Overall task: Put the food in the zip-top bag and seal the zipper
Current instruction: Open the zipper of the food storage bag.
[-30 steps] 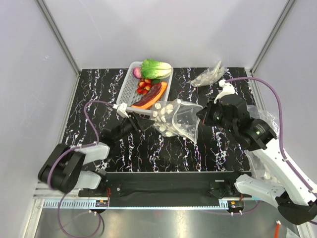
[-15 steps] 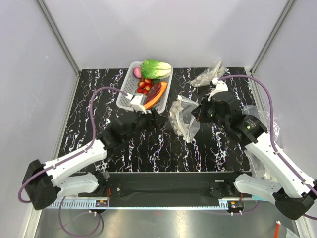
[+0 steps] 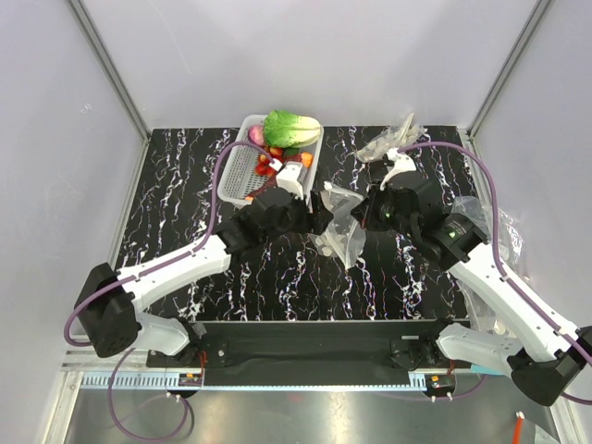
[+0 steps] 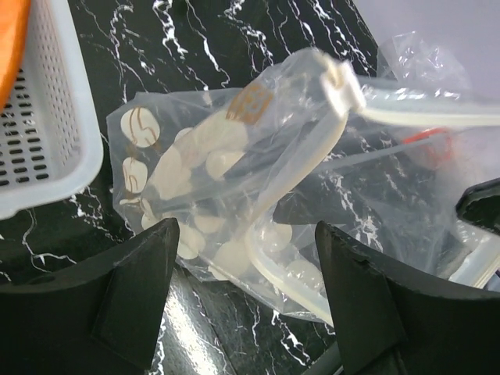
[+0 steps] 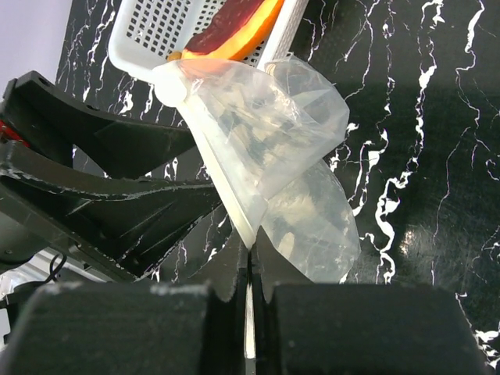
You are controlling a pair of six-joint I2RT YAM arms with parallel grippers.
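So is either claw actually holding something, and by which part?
The right gripper is shut on the zip-top bag, pinching one edge. The left gripper is open, holding nothing.

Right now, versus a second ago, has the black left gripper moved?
Yes. The left gripper swung right, from the near-right corner of the white plastic lattice basket to the clear dotted bag.

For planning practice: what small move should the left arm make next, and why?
Probably shut the open left gripper on a free lip of the zip-top bag: the right gripper pinches one edge, and the food lies in the basket.
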